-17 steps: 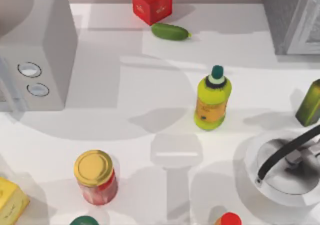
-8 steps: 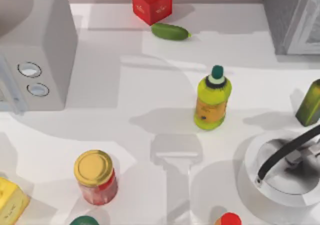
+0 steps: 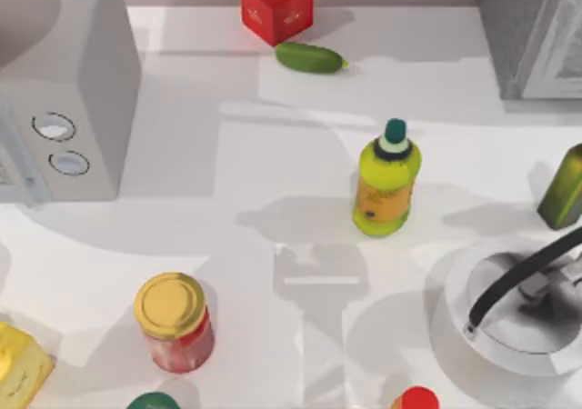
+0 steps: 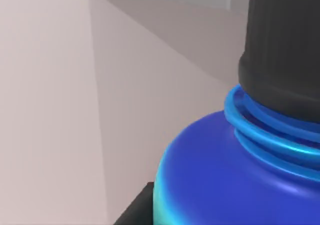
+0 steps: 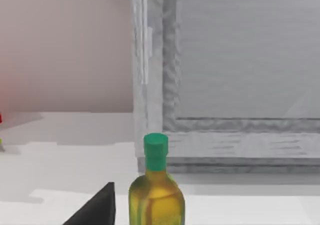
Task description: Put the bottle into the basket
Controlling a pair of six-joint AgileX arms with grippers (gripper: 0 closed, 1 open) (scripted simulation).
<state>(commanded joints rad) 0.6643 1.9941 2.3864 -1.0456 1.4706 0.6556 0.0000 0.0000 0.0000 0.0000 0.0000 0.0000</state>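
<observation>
- Since a second ago: shadows shifted on bench (image 3: 227,154); objects unmoved.
- Bottle (image 4: 235,185) close against left wrist camera, blue shoulder, black cap.
- White basket (image 3: 455,323), dark handle, at right.
- End effector grip: cannot tell.

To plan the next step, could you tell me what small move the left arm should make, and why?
Probably carry the bottle rightward toward the basket, keeping it high. The bottle sits right against the left wrist camera, likely held; the basket stands at the table's right edge. The right arm faces an olive bottle.
</observation>
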